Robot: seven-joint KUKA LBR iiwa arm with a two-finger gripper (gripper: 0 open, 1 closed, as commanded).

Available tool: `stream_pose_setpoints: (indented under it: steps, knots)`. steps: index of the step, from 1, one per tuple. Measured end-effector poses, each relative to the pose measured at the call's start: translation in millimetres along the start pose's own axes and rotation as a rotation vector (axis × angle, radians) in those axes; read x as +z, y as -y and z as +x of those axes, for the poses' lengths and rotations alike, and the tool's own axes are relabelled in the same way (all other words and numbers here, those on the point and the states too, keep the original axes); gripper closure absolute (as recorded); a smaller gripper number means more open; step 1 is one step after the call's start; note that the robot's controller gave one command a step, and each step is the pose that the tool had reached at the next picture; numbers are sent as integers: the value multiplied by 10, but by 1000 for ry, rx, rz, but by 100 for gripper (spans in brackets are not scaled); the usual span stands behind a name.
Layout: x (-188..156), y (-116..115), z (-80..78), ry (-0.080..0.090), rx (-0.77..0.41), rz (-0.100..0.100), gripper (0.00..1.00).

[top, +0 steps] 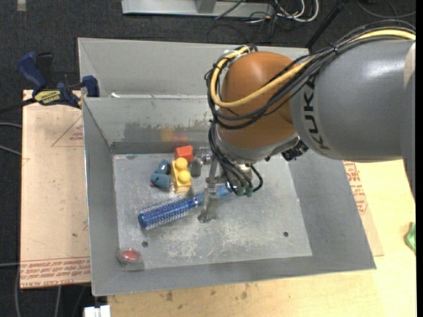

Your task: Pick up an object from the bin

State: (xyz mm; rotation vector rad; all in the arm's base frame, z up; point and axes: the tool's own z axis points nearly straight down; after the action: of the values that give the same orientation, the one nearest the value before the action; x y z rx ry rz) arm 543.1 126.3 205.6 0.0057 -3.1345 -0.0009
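A: Camera view. What is lying under the arm?

B: A blue brush (168,212), round and bristly, is lying flat on the floor of the bin (271,233), slanting from the near left corner up toward the middle. The jaws are hanging below the orange wrist cover (258,91), right at the brush's upper end, touching it or just beside it. I cannot tell whether they are apart or together.

A: How are you judging it to handle?

B: Probably light plastic with a stiff core. The bristles are likely giving under pressure, so a grip there may be squashing rather than holding. Being round, it may be rolling away if nudged from one side. Best hold, I think: across the long axis, at the smoother end where the jaws are hanging.

A: What else is sitting in the bin?

B: Not much. A yellow block (180,175) is standing just above the brush, with an orange block (184,153) behind it near the back wall and a blue-grey lump (160,175) beside it. A small red thing (129,256) is lying alone in the near left corner, well apart. The rest of the floor is showing only grit and scuffs.

A: Any risks?

B: The yellow block is sitting near enough to be getting bumped.
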Motion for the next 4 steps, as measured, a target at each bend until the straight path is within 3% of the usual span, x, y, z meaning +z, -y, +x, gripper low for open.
stream_pose_setpoints:
  steps: [1, 2, 3, 4]
  knots:
    - [1198, -253, -234, 2, -111, 1, 0]
    - [1155, -247, -247, 7, -109, -1, 100]
    - [137, -82, -101, 15, -118, 0, 100]
    - [33, -33, -319, 10, -228, 0, 100]
